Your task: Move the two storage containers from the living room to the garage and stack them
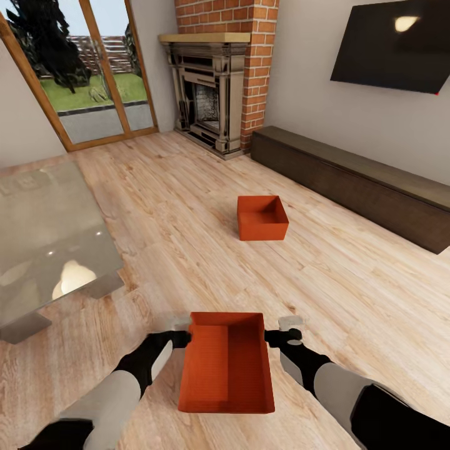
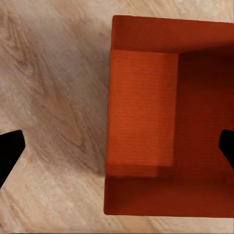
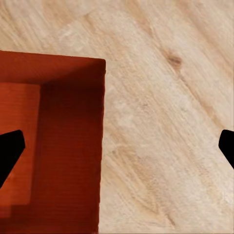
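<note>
The near bin (image 1: 228, 365) sits on the wood floor (image 1: 350, 275) between the 2 arms, its open top facing up. In the head view the left gripper (image 1: 181, 334) is at the bin's left wall near the far corner, and the right gripper (image 1: 282, 332) is just off the right wall near the other far corner.

In the left wrist view the left gripper (image 2: 117, 146) is spread wide: 1 dark fingertip (image 2: 9, 151) is over bare floor and the other (image 2: 227, 146) is over the bin's inside, so its side wall (image 2: 108, 122) lies between them, touched by neither. In the right wrist view the right gripper (image 3: 117, 146) is likewise spread wide, 1 fingertip (image 3: 9, 151) over the bin's inside and the other (image 3: 227, 146) over floor, straddling the wall (image 3: 102, 146) without contact.

Only the tips of the fingers show in the wrist views, cut by the frame edges; whether they are level with the rim or above it cannot be told.

The 2nd bin (image 1: 262, 217) stands well apart, farther out on the floor, near the long dark cabinet (image 1: 362, 181). A glass table (image 1: 50, 237) is to the left. Open floor surrounds both bins. The brick fireplace (image 1: 215, 94), glass doors (image 1: 94, 69) and wall TV (image 1: 394, 44) line the far walls.
</note>
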